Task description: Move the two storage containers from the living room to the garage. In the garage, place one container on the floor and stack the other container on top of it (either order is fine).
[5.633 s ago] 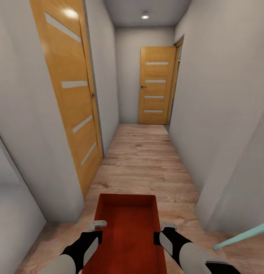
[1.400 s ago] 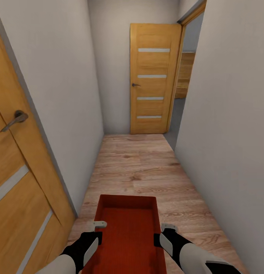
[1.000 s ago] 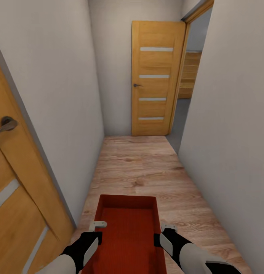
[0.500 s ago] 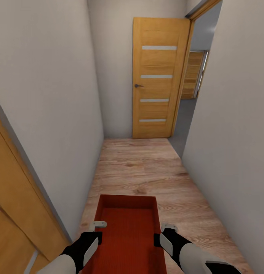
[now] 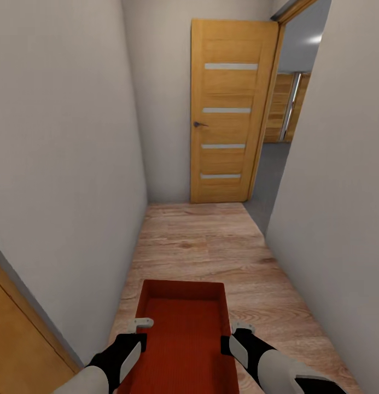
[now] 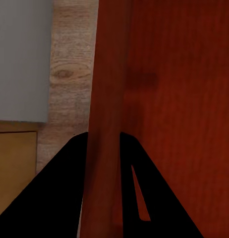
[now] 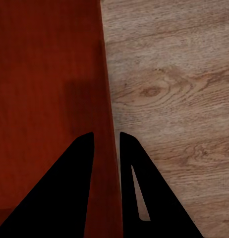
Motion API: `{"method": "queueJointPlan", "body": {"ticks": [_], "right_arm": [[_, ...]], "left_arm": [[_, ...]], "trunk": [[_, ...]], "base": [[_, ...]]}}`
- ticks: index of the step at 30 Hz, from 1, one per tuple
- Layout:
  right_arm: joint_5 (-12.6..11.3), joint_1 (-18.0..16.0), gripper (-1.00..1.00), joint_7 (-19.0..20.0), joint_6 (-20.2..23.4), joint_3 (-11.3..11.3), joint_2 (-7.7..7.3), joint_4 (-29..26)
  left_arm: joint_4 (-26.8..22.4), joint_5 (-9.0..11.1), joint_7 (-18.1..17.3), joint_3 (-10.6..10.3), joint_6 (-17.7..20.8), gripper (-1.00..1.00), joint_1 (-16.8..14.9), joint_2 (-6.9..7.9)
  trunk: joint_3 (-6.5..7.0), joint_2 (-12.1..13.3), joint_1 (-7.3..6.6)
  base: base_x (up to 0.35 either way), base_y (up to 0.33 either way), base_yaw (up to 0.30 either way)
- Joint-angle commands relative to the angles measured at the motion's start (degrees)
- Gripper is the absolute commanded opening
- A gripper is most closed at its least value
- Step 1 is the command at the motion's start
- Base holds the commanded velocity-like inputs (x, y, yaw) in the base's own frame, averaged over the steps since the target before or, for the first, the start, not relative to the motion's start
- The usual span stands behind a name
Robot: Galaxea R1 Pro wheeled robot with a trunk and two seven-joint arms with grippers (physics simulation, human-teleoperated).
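Storage container [image 5: 181,334] sits low centre of frame, carried between both arms: left gripper [image 5: 140,324] clamps its left wall, right gripper [image 5: 241,328] its right. View has advanced down the corridor; open wooden door [image 5: 230,112] nearer, grey floor beyond. I judge garage next.

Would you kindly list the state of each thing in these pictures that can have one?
Storage container: lidless, empty, carried level above the wood floor.
Left gripper: shut on the container's side wall.
Right gripper: shut on the opposite side wall.
Wooden door ahead: swung open beside a doorway.
Doorway: open, with grey floor beyond.
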Motion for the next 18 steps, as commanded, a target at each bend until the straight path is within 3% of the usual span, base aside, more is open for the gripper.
{"method": "queueJointPlan", "body": {"ticks": [1,2,6,18], "right_arm": [[-0.38,-0.03,-1.00,-0.24,-2.80,0.78,-0.30,-0.28],[-0.48,-0.03,-1.00,-0.24,-0.09,-0.36,-0.24,0.00],[1.12,-0.03,-1.00,0.05,-0.25,-1.02,-0.22,-0.01],[7.17,0.58,-1.00,0.18,-2.09,-8.39,-0.15,1.81]], "left_arm": [[0.02,2.44,-4.69,0.03,1.19,-1.00,-0.02,0.12],[-0.47,0.85,0.00,-0.47,-0.01,-1.00,0.32,0.12],[-0.60,-2.14,-0.67,2.20,-0.32,-1.00,1.55,0.12],[-1.21,-17.21,-3.89,15.26,-0.39,-1.00,2.79,-1.29]], "trunk": [[-0.06,-0.03,0.03],[-0.06,-0.03,0.03],[-0.06,-0.03,0.03],[-0.06,-0.03,0.03]], "base": [[0.339,0.000,0.000],[0.000,0.000,0.000],[0.000,0.000,0.000],[0.000,0.000,0.000]]}}
